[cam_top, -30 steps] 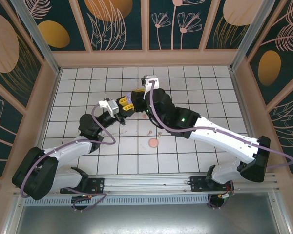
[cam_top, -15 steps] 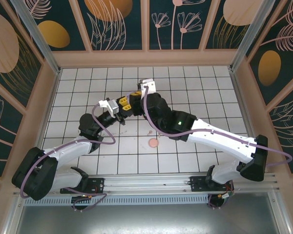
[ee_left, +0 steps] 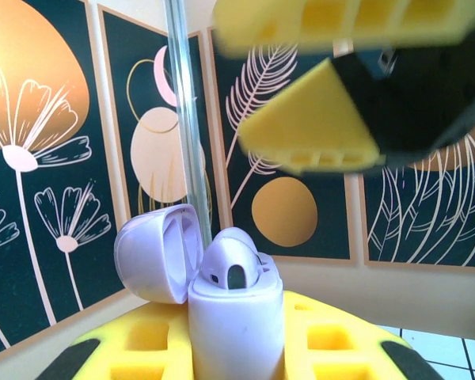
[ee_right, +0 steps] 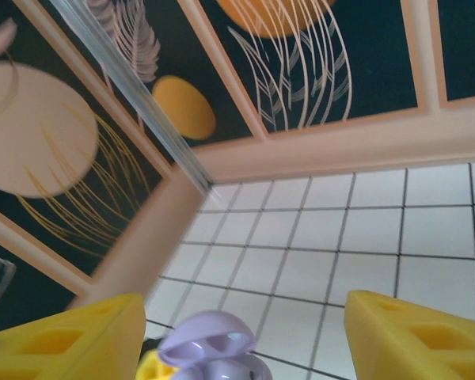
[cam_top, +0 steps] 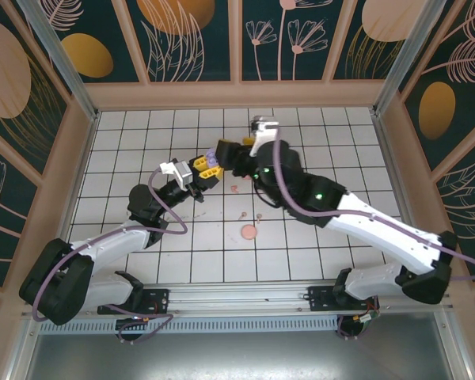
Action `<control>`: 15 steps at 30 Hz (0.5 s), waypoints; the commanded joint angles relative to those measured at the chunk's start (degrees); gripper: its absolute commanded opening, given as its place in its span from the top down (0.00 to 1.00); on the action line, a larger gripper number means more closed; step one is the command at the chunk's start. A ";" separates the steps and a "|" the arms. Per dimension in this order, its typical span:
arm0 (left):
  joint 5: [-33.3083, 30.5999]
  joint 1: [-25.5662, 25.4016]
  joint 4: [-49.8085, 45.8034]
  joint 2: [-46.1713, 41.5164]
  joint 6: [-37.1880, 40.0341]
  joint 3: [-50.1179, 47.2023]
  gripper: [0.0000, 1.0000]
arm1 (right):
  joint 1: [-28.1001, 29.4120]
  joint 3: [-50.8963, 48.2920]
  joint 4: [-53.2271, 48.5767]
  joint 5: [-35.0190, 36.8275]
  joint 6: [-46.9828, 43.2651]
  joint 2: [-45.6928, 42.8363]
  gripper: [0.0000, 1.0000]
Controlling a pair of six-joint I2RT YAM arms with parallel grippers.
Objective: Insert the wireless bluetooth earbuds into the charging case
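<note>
One bud seated, more to go.
My left claw pinches the open charging case, a purple earbud in its well. My right claw hangs spread just above. Pink specks show on the bench.

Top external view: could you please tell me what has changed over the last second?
The right pincer opened and its arm swung rightwards, drawing back from the purple charging case. The left pincer stayed shut on the case, whose lid is open with an earbud seated; the pink disc did not move.
</note>
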 commanded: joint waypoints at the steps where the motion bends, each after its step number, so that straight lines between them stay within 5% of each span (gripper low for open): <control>1: 0.89 -0.37 3.44 0.56 -0.99 1.28 1.00 | -1.50 -0.40 1.52 -4.40 2.73 -2.27 0.32; 5: 1.46 -0.45 3.15 0.70 -1.19 1.11 1.00 | -6.09 1.28 -2.32 -9.88 3.51 -0.60 0.36; 15: 3.50 -0.62 -0.02 0.17 -0.40 -0.12 1.00 | -14.44 18.05 -15.78 -24.66 -1.23 13.79 0.78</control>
